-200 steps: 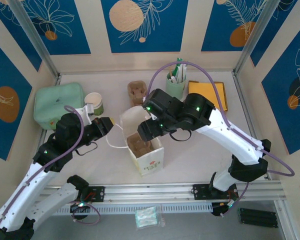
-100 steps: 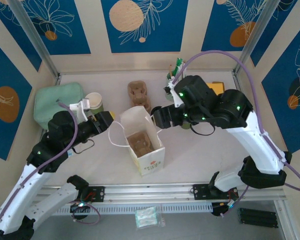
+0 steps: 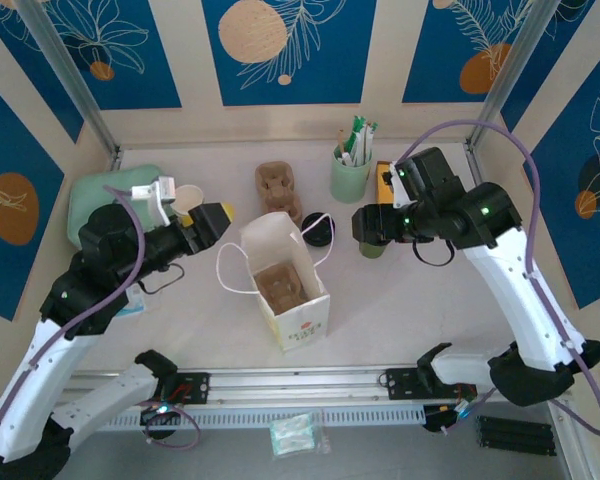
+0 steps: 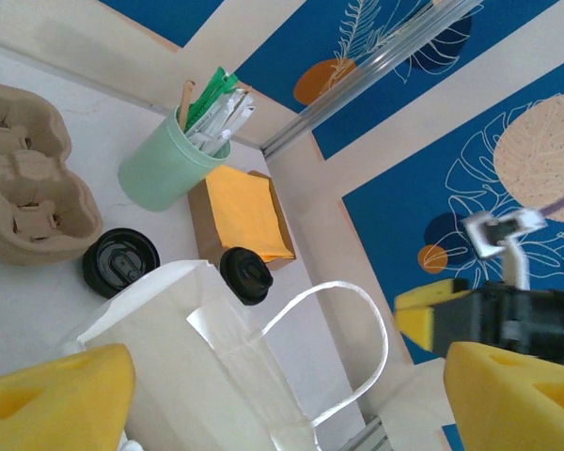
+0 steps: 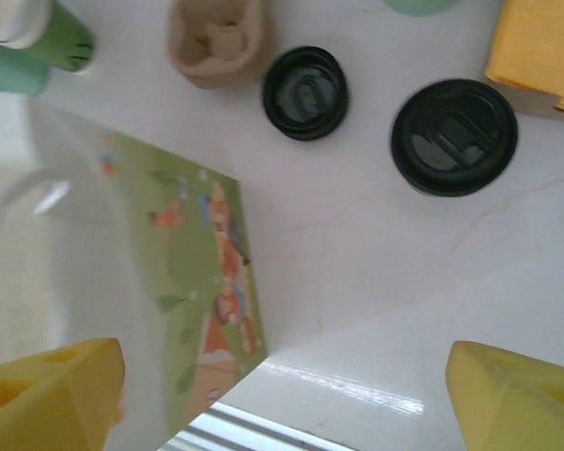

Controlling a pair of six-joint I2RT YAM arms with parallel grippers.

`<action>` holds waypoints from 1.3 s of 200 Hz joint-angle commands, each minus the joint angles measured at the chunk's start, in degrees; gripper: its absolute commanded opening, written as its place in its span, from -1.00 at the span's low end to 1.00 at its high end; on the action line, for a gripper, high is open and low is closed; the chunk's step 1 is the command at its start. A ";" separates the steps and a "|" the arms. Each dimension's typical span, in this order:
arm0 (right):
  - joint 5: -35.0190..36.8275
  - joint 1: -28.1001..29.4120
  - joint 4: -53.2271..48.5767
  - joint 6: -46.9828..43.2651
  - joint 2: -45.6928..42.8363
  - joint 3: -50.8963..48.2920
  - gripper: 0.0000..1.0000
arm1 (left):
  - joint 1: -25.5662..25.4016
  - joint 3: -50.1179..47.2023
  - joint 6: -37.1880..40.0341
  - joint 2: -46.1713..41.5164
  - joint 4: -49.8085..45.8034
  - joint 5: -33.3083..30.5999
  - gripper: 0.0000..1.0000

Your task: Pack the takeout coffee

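The takeout coffee [image 5: 454, 136] stands on the table right of the white paper bag [image 3: 292, 300], its black lid up. In the top view its green side [image 3: 372, 250] peeks out under my right gripper [image 3: 368, 232], which hovers above it, open and empty. In the right wrist view that gripper [image 5: 282, 399] shows yellow pads far apart. My left gripper [image 3: 215, 222] hangs open just left of the bag's rim. Seen from the left wrist, its open gripper [image 4: 287, 404] faces the bag [image 4: 197, 357], with the coffee [image 4: 245, 274] beyond.
A loose black lid [image 3: 317, 230] lies behind the bag, and a cardboard carrier [image 3: 277, 185] farther back. A lidless cup [image 3: 190, 203] and a mint pouch [image 3: 105, 200] sit at the left. The mint tub of sachets [image 3: 350, 175] and orange napkins [image 4: 240, 211] stand at the back right.
My right gripper has swung from over the bag to the right, above the coffee. My left gripper has opened and pulled back a little from the bag's handle.
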 commanded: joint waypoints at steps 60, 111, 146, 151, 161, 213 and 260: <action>-4.80 -13.70 5.38 -10.11 13.24 -7.31 0.81 | -0.37 3.93 3.29 3.78 -3.83 2.49 0.99; -6.03 -15.78 3.66 -12.46 24.56 -1.60 0.75 | -0.33 5.34 4.24 5.48 -5.82 2.78 0.99; -3.59 -15.35 2.17 -12.58 29.65 1.64 0.72 | -0.35 4.92 3.98 5.14 -5.89 2.88 0.99; -2.81 -15.19 1.91 -12.58 30.33 2.03 0.72 | -0.34 4.87 3.97 5.13 -5.88 2.88 0.99; -0.83 -14.73 1.30 -12.50 31.39 2.68 0.72 | -0.33 4.82 3.98 4.95 -5.98 2.88 0.99; 4.17 -12.80 0.17 -12.41 35.10 4.50 0.73 | -0.31 4.64 3.98 4.74 -5.89 3.06 0.99; 5.11 -12.68 0.59 -12.40 36.59 4.43 0.70 | -0.36 4.03 3.82 4.19 -5.27 3.08 0.99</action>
